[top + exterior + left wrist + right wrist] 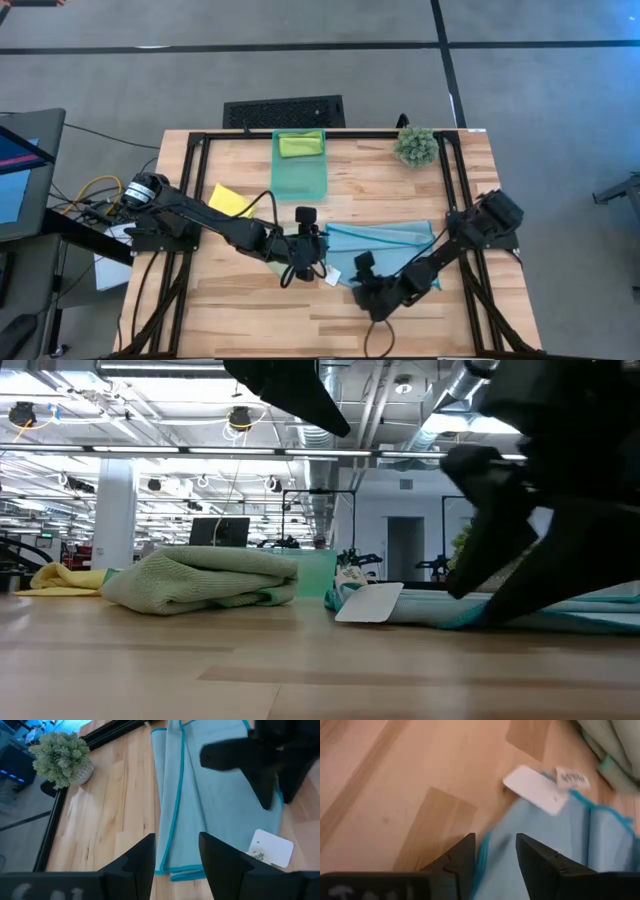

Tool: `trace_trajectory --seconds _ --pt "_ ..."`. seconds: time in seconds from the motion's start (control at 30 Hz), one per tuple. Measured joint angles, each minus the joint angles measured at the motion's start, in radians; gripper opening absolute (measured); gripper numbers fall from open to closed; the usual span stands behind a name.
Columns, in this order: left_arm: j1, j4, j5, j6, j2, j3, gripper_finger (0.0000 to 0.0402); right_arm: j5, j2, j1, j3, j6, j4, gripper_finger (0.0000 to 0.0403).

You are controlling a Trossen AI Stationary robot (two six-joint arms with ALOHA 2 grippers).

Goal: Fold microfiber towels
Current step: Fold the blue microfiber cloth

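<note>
The light blue towel (390,243) lies folded on the table's middle right, its white tag (271,848) at the near left corner. My left gripper (176,856) hovers open above the towel's left end. My right gripper (495,854) is open, low at the towel's near left corner (520,845). A pale green towel (200,580) lies bunched on the table beside the tag. The yellow towel (230,200) lies flat at the left. A lime green towel (300,145) rests in the teal bin (300,175). My right gripper comes slanting down from the table's right at the light blue towel's near left edge (470,615). Its fingertips (470,595) stand at the cloth. I cannot tell whether they touch it. The towel lies flat on the table.
A small spiky plant (415,146) stands at the far right corner. A black frame (180,200) runs along the table's left, right and far edges. Bare wood (260,310) stretches along the near side.
</note>
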Motion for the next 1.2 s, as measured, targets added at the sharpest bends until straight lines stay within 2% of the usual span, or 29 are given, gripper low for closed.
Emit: trace_trajectory --seconds 0.1,0.27,0.43,0.53,0.6,0.73,0.8,0.97,1.2 --pt "0.000 -0.001 0.000 0.000 0.000 0.000 0.0144 0.011 0.039 -0.010 0.048 -0.052 -0.053 0.0152" --pt "0.000 -0.006 -0.001 0.000 0.000 0.000 0.0144 0.182 0.071 -0.008 0.081 -0.044 -0.140 0.0123" --pt "0.000 -0.005 -0.001 0.000 0.000 0.000 0.0144 0.267 0.057 -0.018 0.083 0.026 -0.164 0.0083" --pt "0.000 -0.005 -0.001 0.000 0.000 0.000 0.0144 0.255 0.037 -0.037 0.083 0.086 -0.163 0.0058" --pt "0.000 -0.005 -0.002 0.000 0.000 0.000 0.0144 0.209 0.021 -0.053 0.083 0.133 -0.163 0.0044" --pt "0.000 -0.005 -0.001 0.000 0.000 0.000 0.0144 -0.019 0.003 -0.092 0.083 0.224 -0.147 0.0021" --pt "0.000 -0.005 -0.001 0.000 0.000 0.000 0.0144 -0.081 0.003 -0.108 0.083 0.269 -0.131 0.0016" --pt "0.000 -0.005 -0.001 -0.001 -0.001 0.000 0.0144 -0.029 -0.004 -0.136 0.083 0.367 -0.125 0.0027" --pt "0.000 -0.007 -0.001 -0.002 -0.001 0.000 0.0144 0.038 -0.086 -0.142 0.083 0.459 -0.148 0.0037"
